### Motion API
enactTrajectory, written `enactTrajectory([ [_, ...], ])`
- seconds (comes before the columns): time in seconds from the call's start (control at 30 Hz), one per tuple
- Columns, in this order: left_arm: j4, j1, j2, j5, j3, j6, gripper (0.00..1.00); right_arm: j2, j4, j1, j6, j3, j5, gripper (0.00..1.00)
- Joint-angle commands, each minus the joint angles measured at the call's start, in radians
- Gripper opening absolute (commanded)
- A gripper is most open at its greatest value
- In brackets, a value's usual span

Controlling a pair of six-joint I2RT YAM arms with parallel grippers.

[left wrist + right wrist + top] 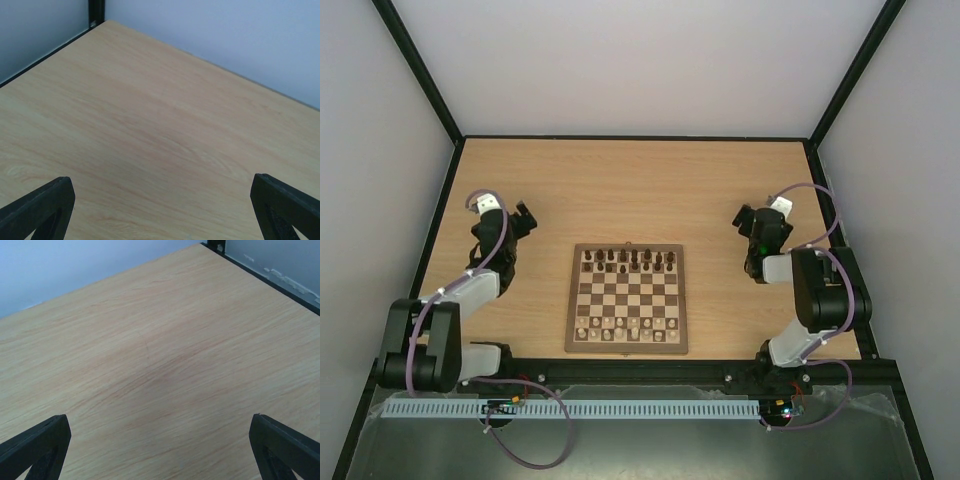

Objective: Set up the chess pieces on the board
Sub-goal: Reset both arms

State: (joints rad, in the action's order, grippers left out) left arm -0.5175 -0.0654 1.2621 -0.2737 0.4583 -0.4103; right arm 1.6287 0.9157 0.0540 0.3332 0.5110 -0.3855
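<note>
- left gripper is spread wide open with nothing in it; in its wrist cam both black fingers sit at the bottom corners of the shot, with only bare table between them
- right gripper is the same deal; wide open and empty, fingers far apart over plain wood grain
- the board sits between the two sets of fingers, well apart from both; it's off to the right of the left fingers and off to the left of the right ones, and a bit closer to the arm bases than either gripper
- the dark chess pieces are on the board, lined up along the two rows on its far side, so that's the edge nearest the level of the fingers; they're too tiny in the top view to tell which piece is which
- pale pieces are along the two near rows, farther from the fingers; the middle squares are bare
- neither wrist cam catches the board or any pieces; each gripper points out at the wood toward a back corner of the enclosure
</note>
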Motion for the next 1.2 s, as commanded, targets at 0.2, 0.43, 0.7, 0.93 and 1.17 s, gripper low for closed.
enactTrajectory([
  [0.2, -0.130, 0.070, 0.050, 0.011, 0.002, 0.074, 1.00, -0.106, 0.199, 0.056, -0.085, -0.090, 0.001, 0.98],
  [0.43, -0.182, 0.072, 0.059, 0.034, -0.006, 0.097, 0.99, -0.320, 0.145, 0.056, -0.146, -0.216, -0.091, 0.99],
  [0.7, -0.206, 0.072, 0.026, 0.057, -0.038, 0.107, 1.00, -0.360, 0.153, 0.053, -0.135, -0.287, -0.105, 0.99],
  [0.93, -0.232, 0.072, 0.010, 0.075, -0.059, 0.107, 0.99, -0.197, 0.199, 0.038, -0.141, -0.249, -0.033, 0.99],
  [1.17, -0.256, 0.076, -0.011, 0.075, -0.082, 0.099, 1.00, -0.123, 0.325, 0.012, -0.172, -0.295, 0.120, 0.99],
])
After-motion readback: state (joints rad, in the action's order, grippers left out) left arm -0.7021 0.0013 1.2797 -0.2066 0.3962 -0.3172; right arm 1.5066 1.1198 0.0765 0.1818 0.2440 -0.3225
